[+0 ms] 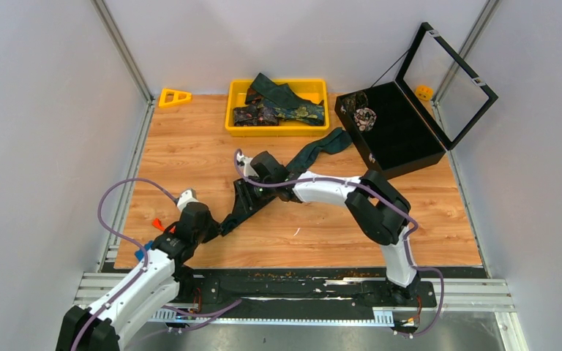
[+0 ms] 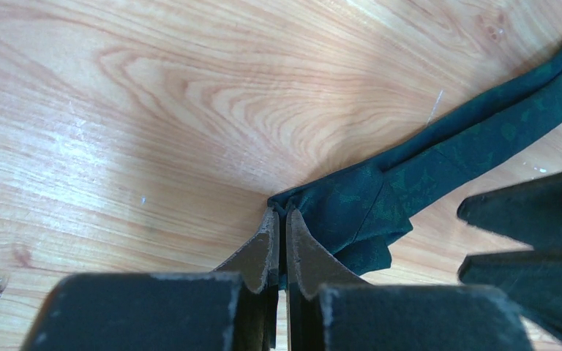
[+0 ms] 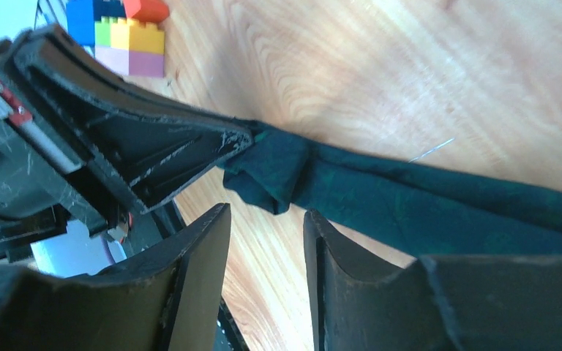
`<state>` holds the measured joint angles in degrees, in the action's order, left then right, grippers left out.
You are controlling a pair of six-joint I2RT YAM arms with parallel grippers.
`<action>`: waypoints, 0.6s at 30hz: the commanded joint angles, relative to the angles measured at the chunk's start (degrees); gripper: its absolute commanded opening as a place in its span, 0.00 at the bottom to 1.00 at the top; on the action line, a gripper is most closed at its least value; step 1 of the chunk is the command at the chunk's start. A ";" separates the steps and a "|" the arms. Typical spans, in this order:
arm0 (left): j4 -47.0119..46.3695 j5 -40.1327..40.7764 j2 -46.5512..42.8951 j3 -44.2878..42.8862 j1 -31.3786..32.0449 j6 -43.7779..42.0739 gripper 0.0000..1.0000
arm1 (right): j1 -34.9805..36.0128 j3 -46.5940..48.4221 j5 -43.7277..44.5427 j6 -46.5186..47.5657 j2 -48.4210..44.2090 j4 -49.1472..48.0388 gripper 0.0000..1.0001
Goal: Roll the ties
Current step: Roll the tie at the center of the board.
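Here: teal tie [image 2: 439, 157] end pinched in left gripper [image 2: 282, 241]; right gripper [image 3: 267, 212] parted beside.

Bright, even light from overhead in all views. Top view is sharp, with soft, short shadows beside both arms on the wooden table [image 1: 190, 153] and faint reflections on the clear lid [image 1: 446, 73]. Left wrist view: white glare streaks on the wood at left and top; left gripper [image 2: 281, 213] close to the lens, dark and soft. Right wrist view: wood washed out at upper right. Right gripper [image 3: 267, 213] blurred, near black. Teal tie [image 3: 424, 205] underexposed, pattern barely readable. Toy bricks [image 3: 117, 33] slightly soft.
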<state>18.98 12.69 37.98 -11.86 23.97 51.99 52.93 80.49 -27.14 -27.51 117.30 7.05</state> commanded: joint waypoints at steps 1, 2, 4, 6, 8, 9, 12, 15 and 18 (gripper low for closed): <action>2.51 1.39 -0.48 -2.65 -0.06 0.81 0.00 | 2.77 -3.53 -0.93 2.54 -2.98 -5.30 0.42; 2.48 1.33 -0.53 -2.69 -0.06 0.92 0.00 | 3.18 -4.05 -0.98 2.70 -2.89 -5.75 0.42; 2.56 1.05 -0.68 -2.83 -0.04 0.92 0.00 | 3.76 -4.37 -1.52 2.69 -2.45 -6.44 0.42; 2.77 0.81 -0.93 -3.02 -0.06 0.81 0.00 | 4.14 -4.38 -2.53 2.17 -1.56 -6.52 0.41; 3.17 0.82 -1.27 -3.17 -0.06 0.54 0.00 | 4.20 -4.48 -3.20 1.50 -1.03 -8.88 0.41; 3.39 0.91 -1.31 -3.27 -0.06 0.37 0.00 | 4.20 -4.75 -2.90 1.26 -1.28 -9.60 0.41; 3.88 0.81 -1.90 -3.24 -0.02 0.10 0.00 | 4.20 -4.73 -3.35 1.01 -2.28 -11.59 0.41; 4.29 0.56 -2.59 -3.45 -0.06 0.04 0.00 | 4.20 -1.87 -4.99 0.85 -0.50 -10.28 0.42; 5.42 0.82 -3.25 -4.19 -0.06 -0.33 0.00 | 4.20 -1.47 -5.72 -0.06 0.93 -11.34 0.42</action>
<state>22.85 12.75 35.83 -12.88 23.97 52.34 57.19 76.42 -30.59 -26.65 117.03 -0.32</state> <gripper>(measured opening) 0.047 0.417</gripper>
